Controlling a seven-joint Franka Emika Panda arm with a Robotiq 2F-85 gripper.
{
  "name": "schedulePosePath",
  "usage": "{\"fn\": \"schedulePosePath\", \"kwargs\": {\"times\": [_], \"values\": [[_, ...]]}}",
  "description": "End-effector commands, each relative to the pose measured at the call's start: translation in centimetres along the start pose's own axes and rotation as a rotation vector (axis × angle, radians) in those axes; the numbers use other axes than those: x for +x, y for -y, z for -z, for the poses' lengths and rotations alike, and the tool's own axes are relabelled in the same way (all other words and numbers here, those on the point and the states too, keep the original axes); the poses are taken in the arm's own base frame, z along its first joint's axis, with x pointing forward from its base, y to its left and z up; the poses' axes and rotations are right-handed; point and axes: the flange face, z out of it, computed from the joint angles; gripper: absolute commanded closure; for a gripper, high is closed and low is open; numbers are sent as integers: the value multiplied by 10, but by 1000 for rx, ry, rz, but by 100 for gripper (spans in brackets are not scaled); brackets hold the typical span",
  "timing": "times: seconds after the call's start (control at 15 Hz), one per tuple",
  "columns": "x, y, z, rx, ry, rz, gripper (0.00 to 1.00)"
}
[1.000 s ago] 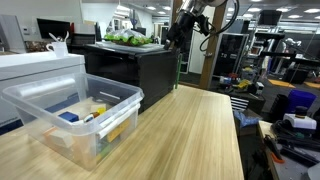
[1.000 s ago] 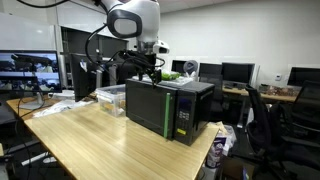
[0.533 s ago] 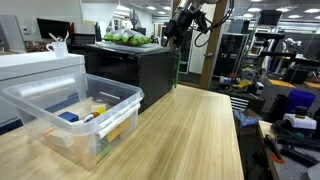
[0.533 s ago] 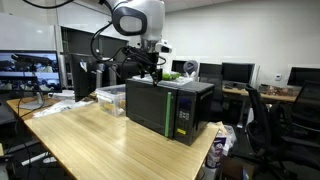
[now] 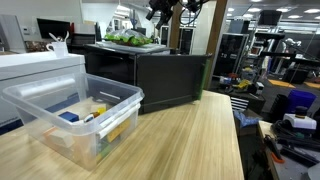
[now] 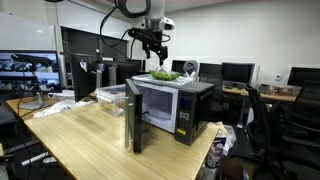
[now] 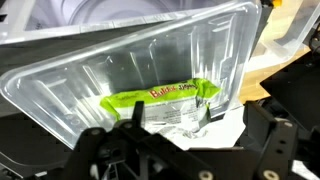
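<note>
My gripper hangs open in the air above a black microwave, and nothing sits between its fingers. The same gripper shows at the top edge of an exterior view. On the microwave's top stands a clear plastic tray holding a green snack packet. In the wrist view the gripper looks down at a slant on that packet, with dark fingers on either side. The tray and its green contents appear in both exterior views. The microwave door stands swung open.
A clear plastic bin with small items sits on the wooden table beside a white appliance. The open door juts out over the table. Monitors and office chairs surround the table.
The microwave door has swung from shut to wide open. The gripper has risen from the front of the microwave to a spot above the tray on top.
</note>
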Motion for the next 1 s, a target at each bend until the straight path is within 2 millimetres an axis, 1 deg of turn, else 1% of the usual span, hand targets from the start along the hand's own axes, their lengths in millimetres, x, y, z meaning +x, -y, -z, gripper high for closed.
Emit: {"fn": "schedulePosePath", "kwargs": {"times": [0.0, 0.13, 0.27, 0.47, 0.53, 0.67, 0.8, 0.93], "values": [[-1, 13, -3, 11, -31, 62, 0], [-27, 28, -19, 29, 8, 154, 0], [-61, 42, -42, 45, 66, 262, 0], [-102, 58, -67, 61, 121, 401, 0], [-111, 62, -70, 60, 126, 435, 0], [-122, 68, -66, 50, 103, 488, 0], [-130, 71, -59, 33, 72, 519, 0], [-134, 69, -44, 8, -3, 501, 0]]}}
